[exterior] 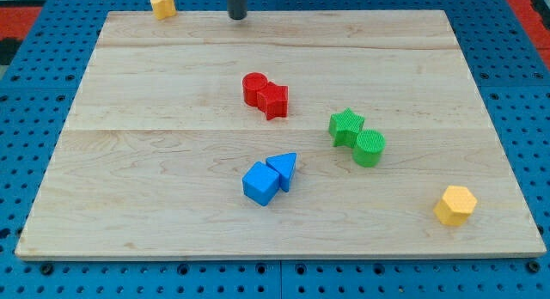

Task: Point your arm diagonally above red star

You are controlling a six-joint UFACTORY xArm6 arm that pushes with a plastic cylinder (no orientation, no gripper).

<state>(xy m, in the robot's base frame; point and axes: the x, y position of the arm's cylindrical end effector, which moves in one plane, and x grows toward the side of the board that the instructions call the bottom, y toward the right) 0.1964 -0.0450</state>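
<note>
The red star (274, 100) lies near the board's middle, touching a red cylinder (254, 88) on its upper left. My tip (236, 16) is at the view's top edge, above and slightly left of the red pair, well apart from them. Only the rod's lower end shows.
A green star (345, 125) touches a green cylinder (369, 148) right of centre. A blue cube (260, 183) and a blue triangle (283, 168) touch below centre. A yellow hexagon (455, 205) sits at the lower right. A yellow block (162, 4) sits at the top left corner of the wooden board (129, 161).
</note>
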